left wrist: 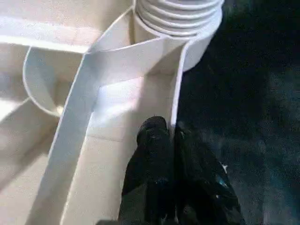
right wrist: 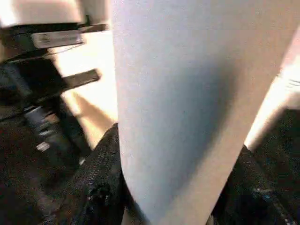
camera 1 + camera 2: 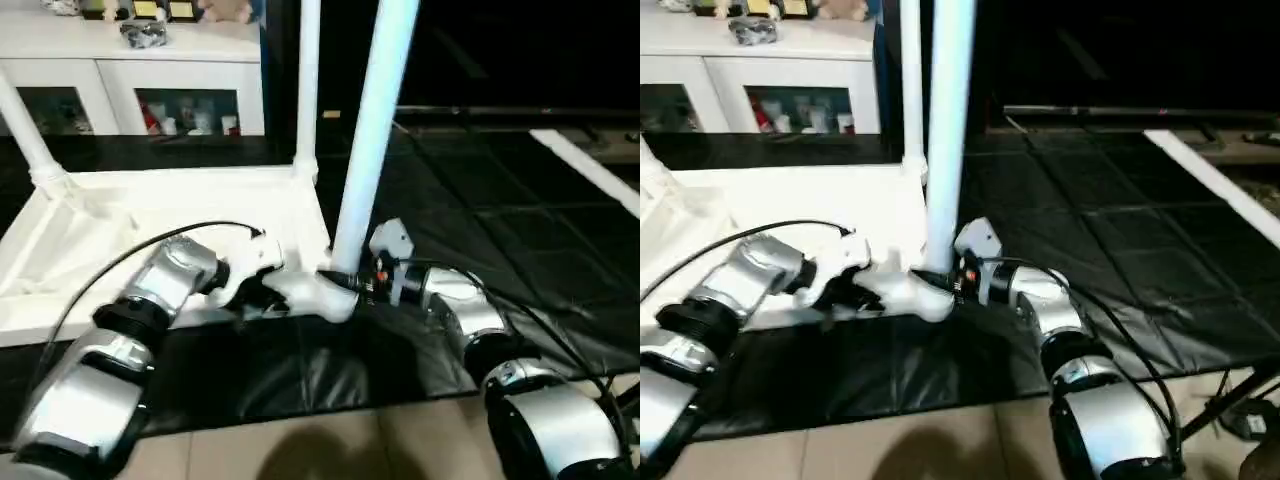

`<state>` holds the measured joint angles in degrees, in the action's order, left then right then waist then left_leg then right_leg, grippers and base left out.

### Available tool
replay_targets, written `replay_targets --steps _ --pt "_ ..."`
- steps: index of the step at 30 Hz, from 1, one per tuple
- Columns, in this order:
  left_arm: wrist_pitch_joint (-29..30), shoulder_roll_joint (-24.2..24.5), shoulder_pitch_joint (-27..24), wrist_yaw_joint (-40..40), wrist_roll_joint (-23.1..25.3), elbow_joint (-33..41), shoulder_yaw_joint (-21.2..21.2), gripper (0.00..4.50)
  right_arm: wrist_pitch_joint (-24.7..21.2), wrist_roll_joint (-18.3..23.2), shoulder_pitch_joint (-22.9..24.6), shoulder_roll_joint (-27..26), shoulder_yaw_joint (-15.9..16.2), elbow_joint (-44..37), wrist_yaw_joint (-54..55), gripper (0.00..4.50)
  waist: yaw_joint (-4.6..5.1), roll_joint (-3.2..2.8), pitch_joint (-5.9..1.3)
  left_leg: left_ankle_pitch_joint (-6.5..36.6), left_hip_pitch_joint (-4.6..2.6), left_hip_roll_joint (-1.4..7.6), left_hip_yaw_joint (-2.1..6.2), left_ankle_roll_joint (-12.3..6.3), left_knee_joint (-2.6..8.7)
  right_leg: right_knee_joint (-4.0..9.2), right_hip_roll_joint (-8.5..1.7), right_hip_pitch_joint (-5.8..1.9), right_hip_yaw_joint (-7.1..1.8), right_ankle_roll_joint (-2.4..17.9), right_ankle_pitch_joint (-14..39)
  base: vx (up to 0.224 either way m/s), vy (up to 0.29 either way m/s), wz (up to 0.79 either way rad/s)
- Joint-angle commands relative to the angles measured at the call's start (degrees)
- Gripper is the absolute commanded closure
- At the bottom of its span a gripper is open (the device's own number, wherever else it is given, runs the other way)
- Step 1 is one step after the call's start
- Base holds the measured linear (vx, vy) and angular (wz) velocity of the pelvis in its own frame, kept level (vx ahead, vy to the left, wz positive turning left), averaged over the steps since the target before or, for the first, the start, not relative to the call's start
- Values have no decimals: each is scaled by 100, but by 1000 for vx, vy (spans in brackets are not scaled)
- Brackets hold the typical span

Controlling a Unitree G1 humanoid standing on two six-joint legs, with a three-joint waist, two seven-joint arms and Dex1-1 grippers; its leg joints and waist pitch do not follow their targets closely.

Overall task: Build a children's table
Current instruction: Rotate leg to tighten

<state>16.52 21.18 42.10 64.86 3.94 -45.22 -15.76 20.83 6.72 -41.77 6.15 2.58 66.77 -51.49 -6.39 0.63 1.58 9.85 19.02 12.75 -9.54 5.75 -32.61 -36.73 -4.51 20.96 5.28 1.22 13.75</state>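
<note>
The children's table (image 3: 150, 215) lies upside down on a black mat, its ribbed framed underside facing up. Three round white legs stand up from it: the near leg (image 3: 375, 120), one behind it (image 3: 308, 80) and one at the left corner (image 3: 25, 130). My left gripper (image 3: 262, 290) is shut on the thin rim of the frame just beside the near corner socket (image 1: 176, 18); in the left wrist view its fingers (image 1: 152, 145) pinch that wall. My right gripper (image 3: 345, 280) is shut around the base of the near leg (image 2: 173, 93), one finger (image 2: 101, 187) on each side.
A white glass-door cabinet (image 3: 130, 80) stands behind the table. The black mat (image 3: 480, 220) spreads to the right, where a long white board (image 3: 590, 165) lies on it. Tiled floor (image 3: 300, 440) runs along the mat's near edge.
</note>
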Motion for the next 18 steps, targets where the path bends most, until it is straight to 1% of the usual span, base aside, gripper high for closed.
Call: replay_targets --steps 1,2,3,4,5,6,7,8,9,10,11,12,13,14,15,17,18 --pt "557 -98 -38 -613 -537 842 690 450 -678 -304 451 79 133 226 328 259 28 -17 -174 2335 4 99 68 1 456 686 -426 -97 -314 915 2361 0 0 0" --pt "557 -98 -38 -613 -537 842 690 450 -678 -304 451 79 133 226 328 259 26 -39 -176 2250 37 115 85 11 474 645 -432 -138 -316 944 2183 0 0 0" --pt "1046 -285 -385 -878 -520 1506 756 450 -1078 -252 331 -96 79 -214 774 259 48 0 -183 2102 51 136 76 -15 496 613 -413 -147 -322 995 1857 0 0 0" --pt "1252 -383 -518 -941 -518 1793 740 450 -1196 -231 234 -214 37 -220 1050 259 76 -35 -187 2095 40 130 71 -14 496 606 -411 -127 -318 1025 1808 0 0 0" --pt "1252 -383 -518 -941 -518 1793 740 450 -1196 -231 234 -214 37 -220 1050 259 90 -40 -194 2076 28 110 54 -29 474 629 -410 -107 -325 1041 1787 0 0 0" --pt "1632 -575 -726 -997 -460 2355 583 450 -1378 -188 -59 -425 -88 55 1739 259 114 -22 -216 1826 48 126 58 17 472 581 -433 -131 -344 1154 1435 0 0 0" --pt "1733 -630 -766 -1015 -439 2501 526 450 -1448 -163 -157 -481 -131 123 1919 259 144 -11 -211 1738 96 96 45 -10 470 581 -402 -155 -331 1133 1345 0 0 0" --pt "1876 -707 -819 -1043 -407 2709 444 450 -1554 -127 -297 -559 -193 214 2174 259 140 20 -245 1519 79 85 19 -45 437 566 -394 -139 -331 1115 1154 0 0 0" --pt "2009 -782 -815 -1155 -391 2836 391 450 -1643 -87 -409 -640 -262 302 2423 259 147 39 -272 1102 119 79 8 -103 408 516 -383 -167 -332 1155 685 0 0 0" --pt "2006 -785 -810 -1165 -388 2827 393 450 -1645 -86 -411 -642 -264 305 2426 259 141 27 -290 882 127 71 -3 -141 382 491 -374 -169 -334 1188 371 52 -25 0" --pt "1931 -846 -688 -1363 -320 2630 425 450 -1680 -62 -438 -683 -286 330 2441 259 147 36 -296 510 158 53 -21 -237 345 440 -342 -179 -324 1256 -242 62 -23 1" --pt "1891 -825 -645 -1460 -266 2556 411 450 -1701 -68 -400 -695 -274 273 2411 259 134 47 -298 339 146 50 -33 -318 329 416 -335 -184 -316 1318 -639 62 -23 1" --pt "1891 -825 -645 -1460 -266 2556 411 450 -1701 -68 -400 -695 -274 273 2411 259 128 45 -298 277 158 49 -29 -345 331 401 -334 -199 -313 1338 -770 57 -10 0" --pt "1878 -787 -613 -1614 -171 2508 399 450 -1788 -96 -300 -715 -237 99 2346 259 117 45 -282 280 154 44 -35 -394 329 409 -324 -198 -309 1336 -866 0 0 0" --pt "1892 -775 -612 -1674 -136 2515 403 450 -1837 -113 -251 -725 -219 10 2316 259 114 45 -277 378 135 55 -39 -407 335 420 -338 -190 -310 1341 -769 0 0 0" --pt "1884 -734 -609 -1726 -83 2500 388 450 -1873 -141 -169 -741 -172 -115 2178 259 107 45 -259 536 123 65 -44 -376 352 450 -347 -191 -312 1312 -532 0 0 0" --pt "1912 -697 -627 -1761 -75 2526 384 450 -1882 -89 -138 -759 -203 -154 2051 259 107 15 -242 763 109 73 -44 -273 372 483 -357 -184 -318 1264 -181 0 0 0"
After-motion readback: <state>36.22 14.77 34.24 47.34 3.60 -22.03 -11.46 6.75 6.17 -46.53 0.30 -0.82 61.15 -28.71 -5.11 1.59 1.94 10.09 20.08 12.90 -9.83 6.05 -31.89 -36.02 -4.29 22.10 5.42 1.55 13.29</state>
